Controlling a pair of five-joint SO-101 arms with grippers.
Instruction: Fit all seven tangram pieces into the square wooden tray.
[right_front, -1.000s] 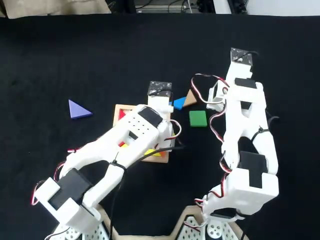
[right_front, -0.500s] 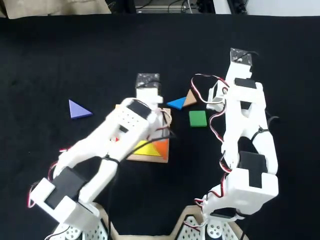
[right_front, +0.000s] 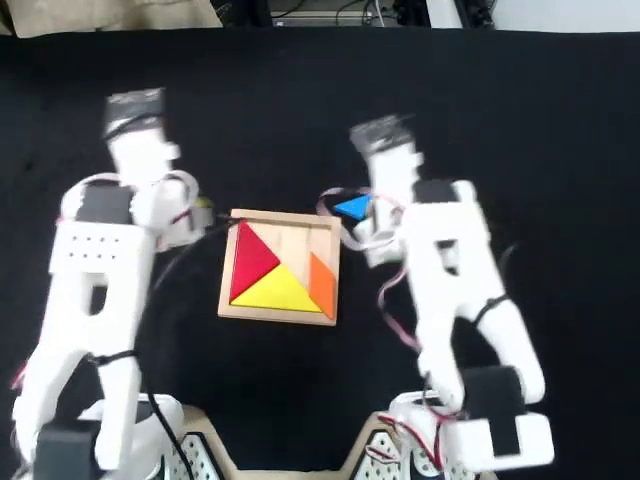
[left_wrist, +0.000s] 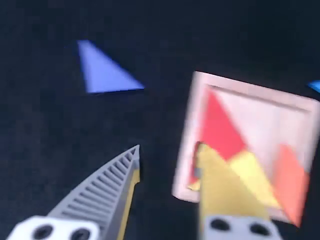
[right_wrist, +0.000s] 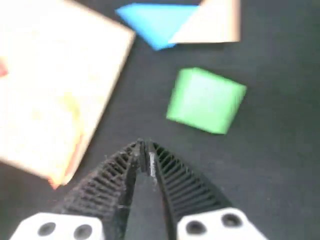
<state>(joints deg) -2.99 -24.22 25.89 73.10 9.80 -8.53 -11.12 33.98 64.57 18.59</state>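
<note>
The square wooden tray (right_front: 285, 218) lies mid-table holding a red triangle (right_front: 250, 257), a yellow triangle (right_front: 277, 292) and an orange piece (right_front: 321, 281). A blue triangle (right_front: 352, 207) lies just beyond the tray's far right corner, beside the right arm (right_front: 450, 270). My left gripper (left_wrist: 168, 150) is open and empty above the cloth, between the purple triangle (left_wrist: 102, 75) and the tray (left_wrist: 240, 87). My right gripper (right_wrist: 145, 146) is shut and empty, near the green square (right_wrist: 206, 100), with the blue triangle (right_wrist: 152, 20) and a tan piece (right_wrist: 215, 25) farther on.
The left arm (right_front: 95, 260) stands left of the tray and covers the cloth there. Black cloth covers the whole table, with bare room along the far side. The arm bases sit at the near edge.
The left arm swung left off the tray, uncovering the red, yellow and orange pieces. The right arm shifted left toward the tray and now covers the green square and tan piece from above.
</note>
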